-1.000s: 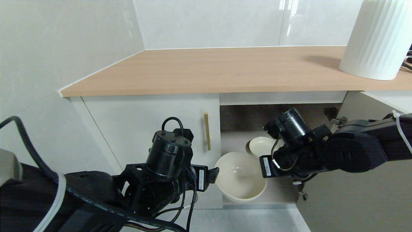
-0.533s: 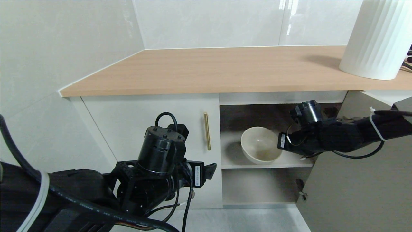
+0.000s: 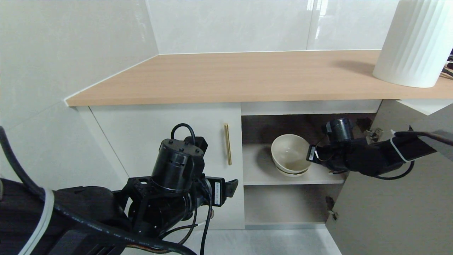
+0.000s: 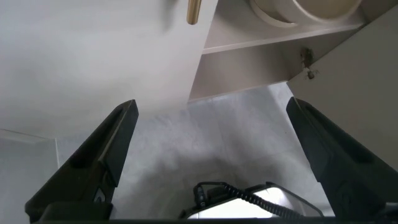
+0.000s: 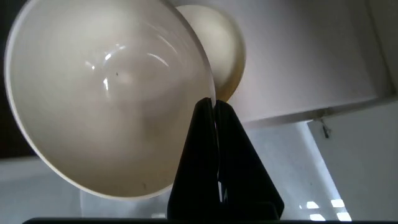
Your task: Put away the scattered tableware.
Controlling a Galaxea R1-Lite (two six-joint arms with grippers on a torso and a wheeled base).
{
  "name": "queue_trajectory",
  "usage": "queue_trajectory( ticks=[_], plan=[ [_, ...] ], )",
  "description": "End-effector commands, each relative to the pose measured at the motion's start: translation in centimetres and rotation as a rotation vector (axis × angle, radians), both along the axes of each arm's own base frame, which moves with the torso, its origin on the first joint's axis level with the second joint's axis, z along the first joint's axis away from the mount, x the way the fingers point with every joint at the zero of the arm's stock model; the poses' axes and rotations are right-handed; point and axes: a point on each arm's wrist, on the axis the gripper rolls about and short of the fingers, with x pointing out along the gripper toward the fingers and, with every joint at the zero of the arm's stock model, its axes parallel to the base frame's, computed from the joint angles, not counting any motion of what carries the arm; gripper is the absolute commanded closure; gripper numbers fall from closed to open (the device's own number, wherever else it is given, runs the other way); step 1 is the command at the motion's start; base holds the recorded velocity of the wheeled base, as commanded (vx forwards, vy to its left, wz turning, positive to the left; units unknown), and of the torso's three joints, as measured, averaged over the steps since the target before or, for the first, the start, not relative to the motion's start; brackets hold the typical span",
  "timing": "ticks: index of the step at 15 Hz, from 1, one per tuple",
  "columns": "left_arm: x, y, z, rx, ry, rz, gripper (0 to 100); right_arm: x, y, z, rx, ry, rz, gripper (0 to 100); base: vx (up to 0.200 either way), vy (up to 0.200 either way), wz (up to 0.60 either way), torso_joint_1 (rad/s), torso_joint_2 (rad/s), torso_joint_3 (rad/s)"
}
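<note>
Two bowls are stacking up inside the cabinet [image 3: 247,107], on the upper shelf [image 3: 256,171] behind the open door [image 3: 389,212]. My right gripper [image 3: 309,156] has reached in from the right and pinches the large cream bowl [image 3: 288,152] by its right rim, one finger inside the wall and one outside. That bowl is tilted, mouth turned toward me, low over the smaller bowl [image 5: 224,46] that sits on the shelf. I can't tell from here whether the two are touching yet.

My left gripper [image 4: 211,155] hangs in front of the closed left door [image 3: 159,131], near its brass handle [image 3: 227,143], jaws spread wide with nothing between them.

As I read it, this is the moment just short of letting go, and the tilt is what worries me. If I open while the big bowl leans like this, it could drop onto the lower one with a knock, chip a rim, or rock and slide toward the front edge of the shelf. I would level it and seat it first.

The second risk is the exit. The inner finger sits inside the rim, so pulling back before the jaws have parted fully could drag the bowl along and tip the stack. The hinge side [image 3: 375,132] is close beside my forearm, so a careless swing right could catch it.
</note>
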Motion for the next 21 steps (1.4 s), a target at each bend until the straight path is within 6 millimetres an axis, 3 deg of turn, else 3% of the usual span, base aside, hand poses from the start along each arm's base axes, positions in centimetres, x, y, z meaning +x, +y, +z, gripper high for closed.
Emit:
queue_trajectory(
  ticks=[1,8,18,19,21],
  plan=[
    [0.0,0.0,0.0,-0.002,-0.001,0.001,0,1.2,-0.3,-1.4,0.009,0.013,-0.028,100,0.0,0.0,0.0,0.0,0.0,0.0],
    [0.0,0.0,0.0,-0.002,-0.001,0.001,0,2.9,-1.0,-2.9,0.023,0.022,-0.068,100,0.0,0.0,0.0,0.0,0.0,0.0],
    [0.0,0.0,0.0,-0.002,-0.001,0.001,0,3.4,-0.9,-3.5,0.019,0.02,-0.074,100,0.0,0.0,0.0,0.0,0.0,0.0],
    [0.0,0.0,0.0,-0.001,0.0,0.001,0,3.4,-0.9,-3.6,0.018,0.021,-0.074,0,0.0,0.0,0.0,0.0,0.0,0.0],
    [0.0,0.0,0.0,-0.001,0.0,0.001,0,3.3,-0.8,-3.6,0.018,0.021,-0.073,0,0.0,0.0,0.0,0.0,0.0,0.0]
  ],
)
